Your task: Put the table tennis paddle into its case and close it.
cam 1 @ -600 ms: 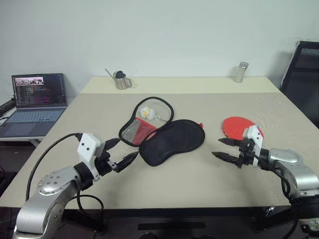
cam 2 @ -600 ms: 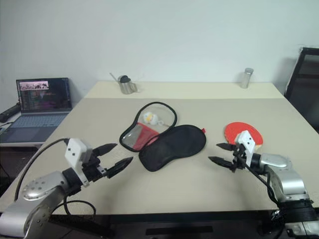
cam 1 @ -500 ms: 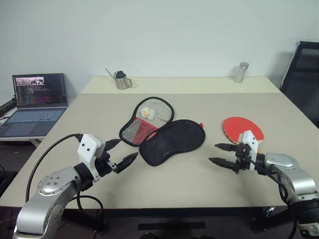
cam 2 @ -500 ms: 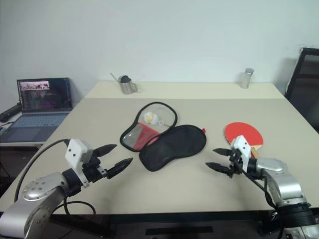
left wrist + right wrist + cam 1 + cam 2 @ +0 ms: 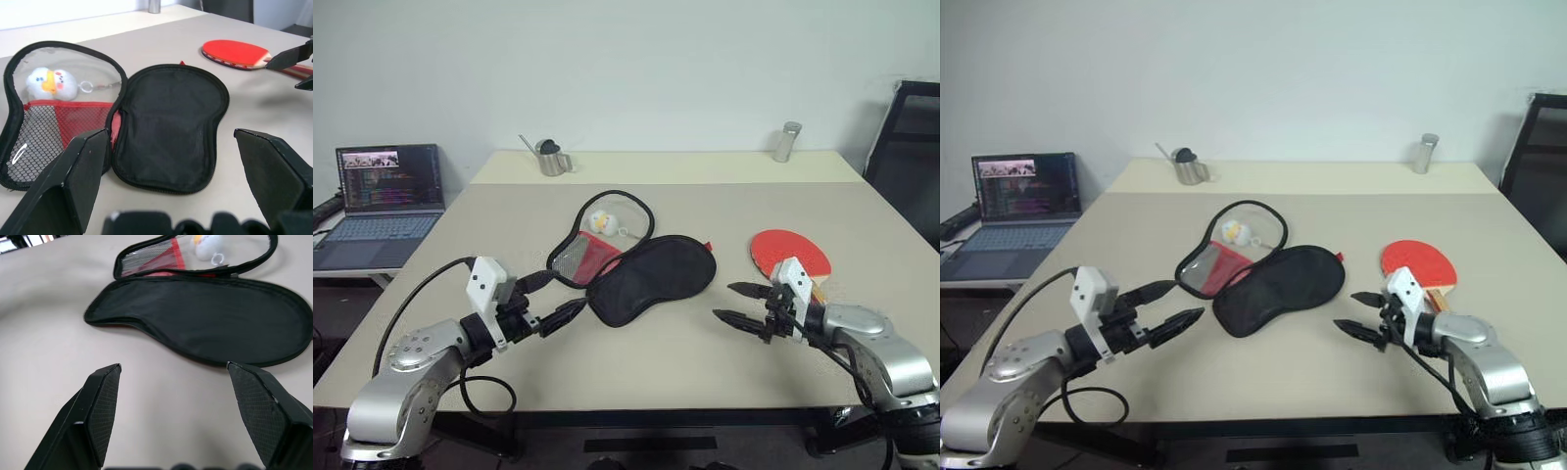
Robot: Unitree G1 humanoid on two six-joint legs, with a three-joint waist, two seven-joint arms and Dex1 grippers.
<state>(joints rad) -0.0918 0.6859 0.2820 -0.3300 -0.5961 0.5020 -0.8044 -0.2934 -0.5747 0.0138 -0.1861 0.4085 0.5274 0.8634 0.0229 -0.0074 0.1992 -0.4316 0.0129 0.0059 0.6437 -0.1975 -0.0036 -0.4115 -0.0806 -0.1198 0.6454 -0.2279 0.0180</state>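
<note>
The table tennis paddle (image 5: 789, 252) lies flat on the table at the right, red face up. The case (image 5: 652, 278) lies unzipped and spread at the table's middle, its black half toward me and its red mesh half (image 5: 584, 257) behind it. My left gripper (image 5: 566, 292) hovers open just left of the case, pointing at it, with the case (image 5: 168, 122) lying between and beyond its fingers. My right gripper (image 5: 722, 301) is open and empty, low over the table between the case (image 5: 205, 318) and the paddle, pointing left.
A small white-yellow ball charm (image 5: 599, 221) rests inside the case's clear half. A laptop (image 5: 386, 201) stands on a side table at the left. A metal pitcher (image 5: 551, 157) and a metal cylinder (image 5: 786, 142) stand at the far edge. A black chair (image 5: 906, 157) is at the right.
My right gripper has moved left, away from the paddle and toward the case. My left gripper has kept close to its place beside the case.
</note>
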